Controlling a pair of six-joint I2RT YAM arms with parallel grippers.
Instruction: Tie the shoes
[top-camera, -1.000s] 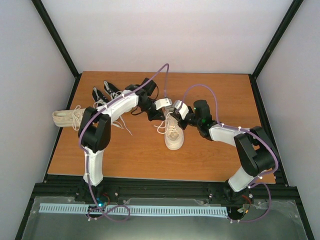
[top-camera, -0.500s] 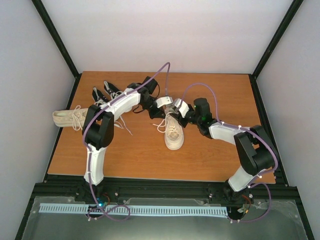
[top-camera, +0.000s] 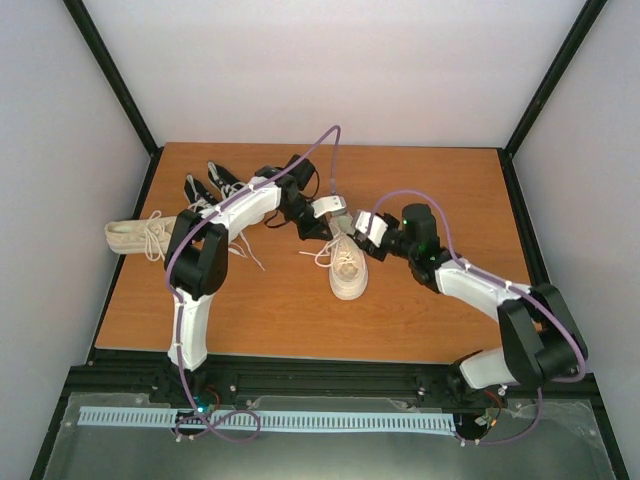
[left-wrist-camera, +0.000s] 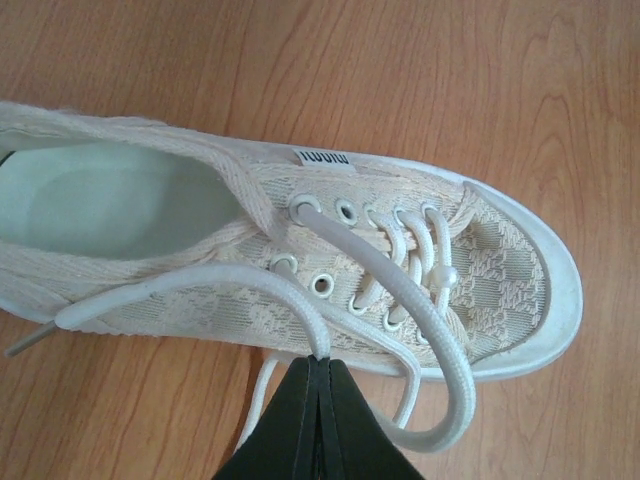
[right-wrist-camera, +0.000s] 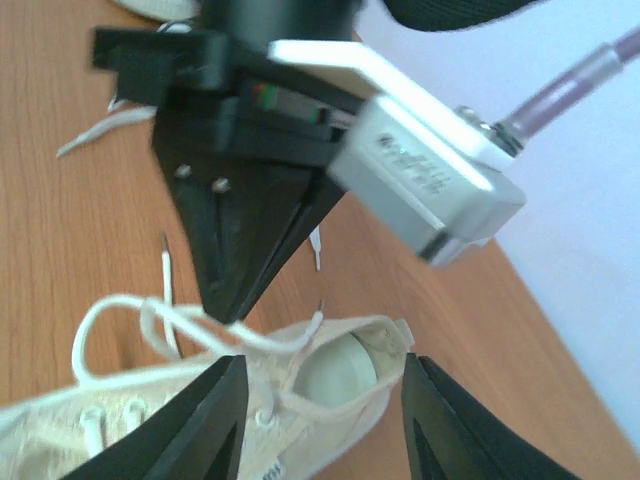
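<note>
Overhead and wrist views of a brown wooden table bearing four small shoes. A cream lace-up sneaker with a patterned fabric upper lies near the table's middle, toe toward the near edge and heel toward the two grippers. The left gripper hangs beside the sneaker's lacing, its black jaws pressed together on a strand of the pale flat lace. From the pinch point the strand runs off to one side, while another length of lace curves in a wide loop beside the toe cap. The right gripper hovers over the heel opening with its jaws apart and nothing between them, its fingertips close to the left gripper's. A second cream sneaker stands upright at the table's left edge. Two black canvas sneakers with white laces stand together just behind it, partly hidden by the left arm.
</note>
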